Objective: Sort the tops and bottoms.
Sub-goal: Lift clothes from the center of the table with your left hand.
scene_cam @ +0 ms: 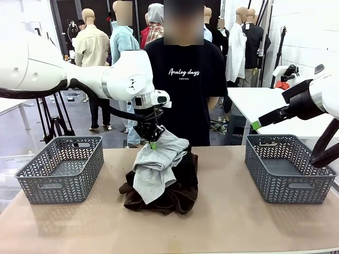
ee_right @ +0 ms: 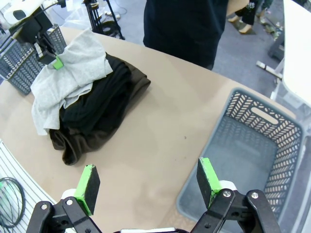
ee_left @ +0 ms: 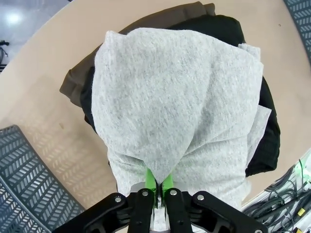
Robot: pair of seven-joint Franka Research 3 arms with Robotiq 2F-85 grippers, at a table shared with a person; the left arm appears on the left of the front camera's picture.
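A pale grey top [scene_cam: 156, 164] lies draped over a pile of dark bottoms [scene_cam: 180, 185] in the middle of the table. My left gripper [scene_cam: 152, 143] is shut on a pinched fold of the top at the pile's left side. In the left wrist view the green pads [ee_left: 151, 185] squeeze the grey fabric [ee_left: 180, 97], with black and brown bottoms [ee_left: 265, 121] showing around it. My right gripper [ee_right: 148, 182] hangs open and holds nothing, above the table beside the right basket [ee_right: 252, 155]; in the front view it [scene_cam: 256, 125] sits high at the right.
Two grey lattice baskets stand on the table: one at the left [scene_cam: 61, 169], one at the right [scene_cam: 288, 166], nothing showing inside them. A person in a black T-shirt [scene_cam: 183, 84] stands at the far edge behind the pile.
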